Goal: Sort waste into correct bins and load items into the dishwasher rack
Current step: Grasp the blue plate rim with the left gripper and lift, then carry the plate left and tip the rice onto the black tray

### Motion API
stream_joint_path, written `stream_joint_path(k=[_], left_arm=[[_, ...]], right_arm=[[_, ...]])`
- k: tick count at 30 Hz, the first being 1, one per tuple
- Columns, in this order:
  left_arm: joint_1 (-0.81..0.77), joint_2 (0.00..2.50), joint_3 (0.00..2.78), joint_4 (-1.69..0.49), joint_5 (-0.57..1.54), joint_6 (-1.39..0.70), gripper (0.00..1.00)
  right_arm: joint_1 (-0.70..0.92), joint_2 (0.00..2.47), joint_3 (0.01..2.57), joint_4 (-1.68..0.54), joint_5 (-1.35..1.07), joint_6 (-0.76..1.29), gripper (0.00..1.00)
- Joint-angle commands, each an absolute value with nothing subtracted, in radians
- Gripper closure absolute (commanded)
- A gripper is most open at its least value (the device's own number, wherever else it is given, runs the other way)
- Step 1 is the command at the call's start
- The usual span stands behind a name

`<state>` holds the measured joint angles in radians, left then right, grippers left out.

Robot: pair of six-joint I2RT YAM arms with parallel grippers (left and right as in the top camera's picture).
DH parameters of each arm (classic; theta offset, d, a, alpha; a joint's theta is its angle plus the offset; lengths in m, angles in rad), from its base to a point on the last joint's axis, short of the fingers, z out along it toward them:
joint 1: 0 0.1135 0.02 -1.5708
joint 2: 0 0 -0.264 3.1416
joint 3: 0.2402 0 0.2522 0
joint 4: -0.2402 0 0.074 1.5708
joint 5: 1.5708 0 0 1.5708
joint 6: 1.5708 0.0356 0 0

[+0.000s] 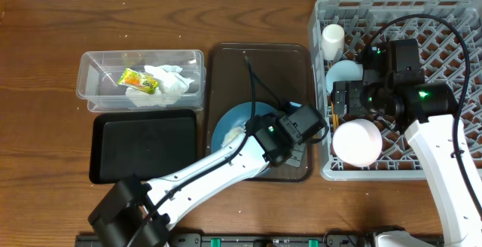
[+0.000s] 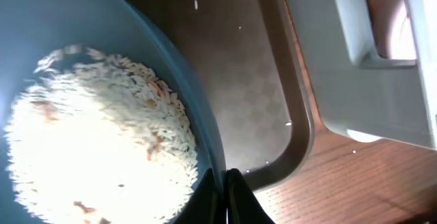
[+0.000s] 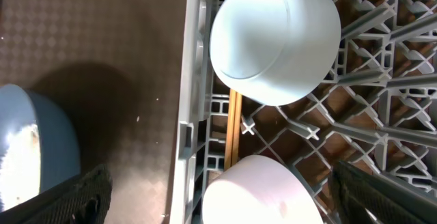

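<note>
- table (image 1: 45, 89): wood, the grain plain to your eye, satin.
- brown tray (image 3: 102, 39): matt, fine checkered texture.
- rack (image 3: 194, 80): smooth grey plastic.
- dish (image 2: 102, 19): glossy blue.
- tub (image 1: 90, 74): clear plastic.

**Nothing legible on the table**

From where I stand, no word, number, brand or sign can be read in any of the three views. The one thing that looks printed is the yellow-green snack wrapper (image 1: 138, 80) lying in the clear tub (image 1: 84, 72). Its orange and green patches are too small and blurred to tell whether any of it is lettering.
</note>
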<state>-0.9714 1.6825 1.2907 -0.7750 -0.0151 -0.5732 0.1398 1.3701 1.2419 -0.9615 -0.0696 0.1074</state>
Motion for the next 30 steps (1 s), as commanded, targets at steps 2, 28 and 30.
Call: stream_joint_path(k=[2, 28, 30], left_arm=[[-0.971, 1.668, 1.342, -0.838, -0.128, -0.579, 0.94], [-0.682, 1.423, 1.379, -1.032, -0.045, -0.531, 0.94], [-0.609, 1.385, 1.379, -1.04, 0.046, -0.518, 0.94]], right_arm=[[0.151, 1.374, 1.255, -0.961, -0.06, 0.123, 0.01], [0.151, 1.374, 1.255, -0.961, -0.06, 0.123, 0.01], [0.151, 1.374, 1.255, -0.961, -0.06, 0.123, 0.01]])
